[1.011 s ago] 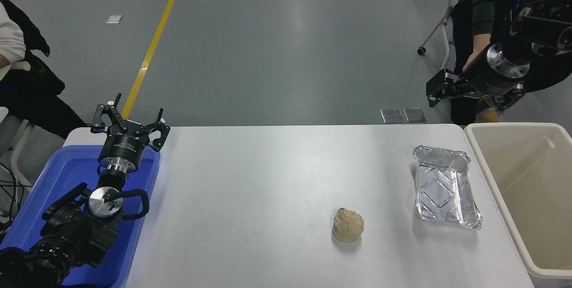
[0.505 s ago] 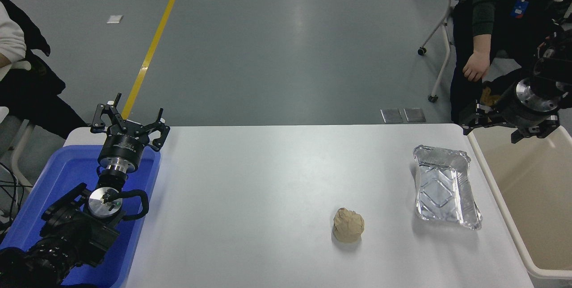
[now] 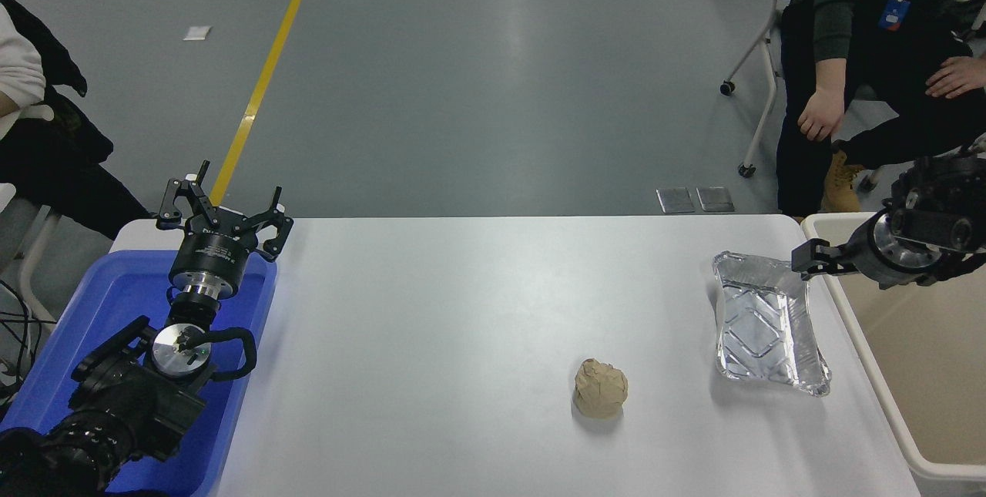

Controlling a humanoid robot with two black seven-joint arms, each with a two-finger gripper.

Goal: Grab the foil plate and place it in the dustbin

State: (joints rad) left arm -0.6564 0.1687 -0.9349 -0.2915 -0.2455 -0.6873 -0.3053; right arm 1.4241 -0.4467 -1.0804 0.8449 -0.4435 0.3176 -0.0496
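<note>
White table (image 3: 462, 312): right tool (image 3: 805, 262) well above foil plate (image 3: 766, 324) far corner.

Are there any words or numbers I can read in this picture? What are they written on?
No text here can be read.
The left gripper has small pale lettering on its black collar: too small and blurred to read.
The person's blue badge is too small to read.
The foil plate shows only an embossed diamond pattern, no words.
The dustbin, paper ball and blue tub show no print.
</note>
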